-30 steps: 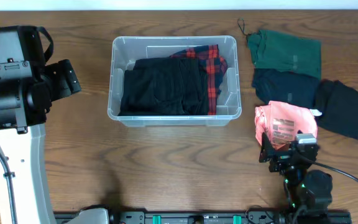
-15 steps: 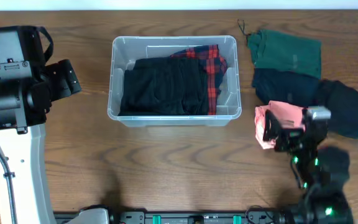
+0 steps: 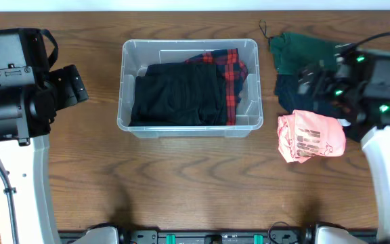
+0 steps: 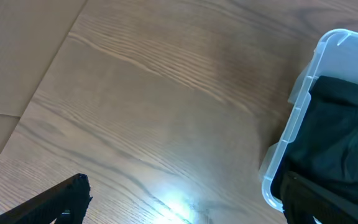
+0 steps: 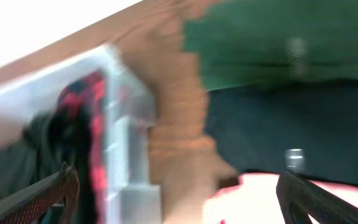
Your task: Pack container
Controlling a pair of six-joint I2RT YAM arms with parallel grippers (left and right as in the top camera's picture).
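Note:
The clear plastic container [image 3: 189,49] stands at the table's middle back and holds a folded black garment [image 3: 178,95] over a red plaid one [image 3: 230,68]. It also shows in the left wrist view [image 4: 300,118] and, blurred, in the right wrist view [image 5: 126,118]. A pink garment [image 3: 311,135], a green one [image 3: 313,55], a navy one [image 3: 296,95] and a black one [image 3: 378,118] lie to the right. My right gripper [image 3: 310,80] is open and empty above the navy garment. My left gripper [image 4: 185,202] is open and empty, left of the container.
The table is brown wood. The left arm's white base [image 3: 15,176] stands at the left edge and the right arm [image 3: 388,163] at the right edge. A dark cord [image 3: 266,28] lies by the green garment.
My right arm has swung up from the front edge near the pink garment toward the back, now above the navy and green garments. The left arm has not moved.

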